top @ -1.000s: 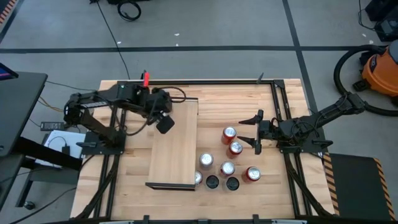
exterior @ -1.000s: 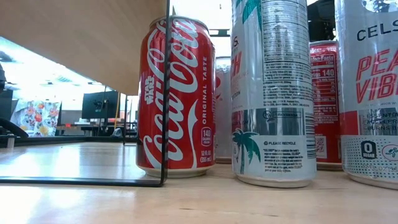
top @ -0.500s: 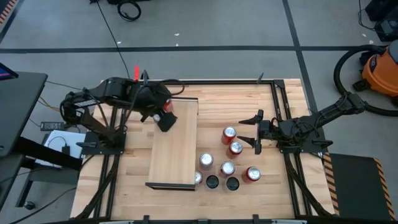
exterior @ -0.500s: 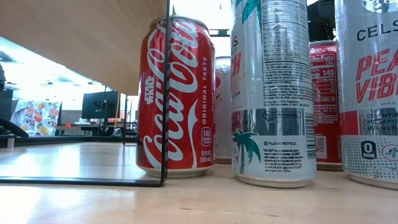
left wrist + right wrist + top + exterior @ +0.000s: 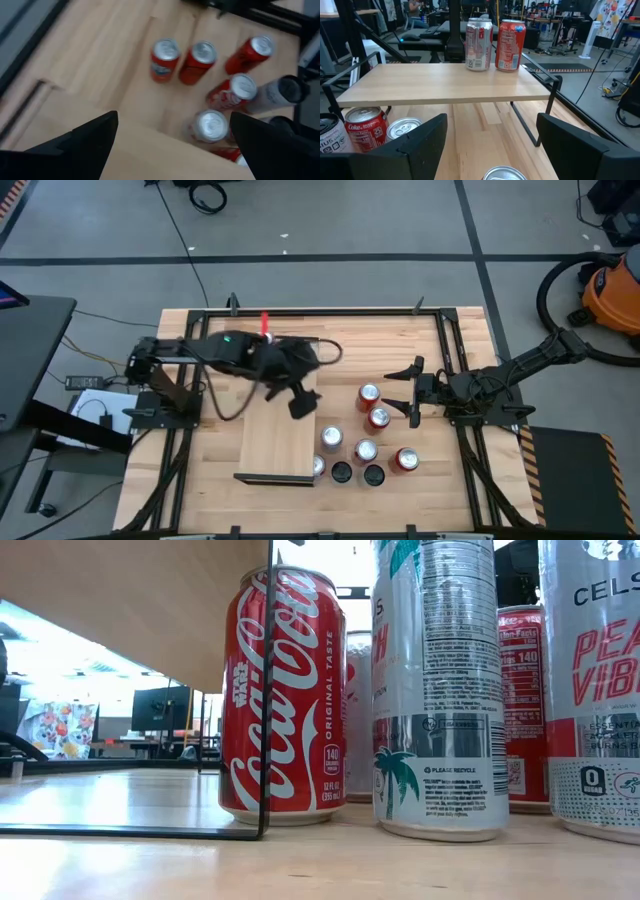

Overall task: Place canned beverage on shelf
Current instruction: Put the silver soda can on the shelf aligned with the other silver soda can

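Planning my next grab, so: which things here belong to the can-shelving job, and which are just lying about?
Job: shelf; the cans standing on the table, such as the red can; left gripper, open over the shelf; right gripper, open beside the cans.
Lying about: orange vacuum; floor cable.

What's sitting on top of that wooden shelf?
Two cans stand upright side by side at one end of the shelf, one silver, one red. From overhead, the left arm hides that end, so they only show from the right wrist camera.
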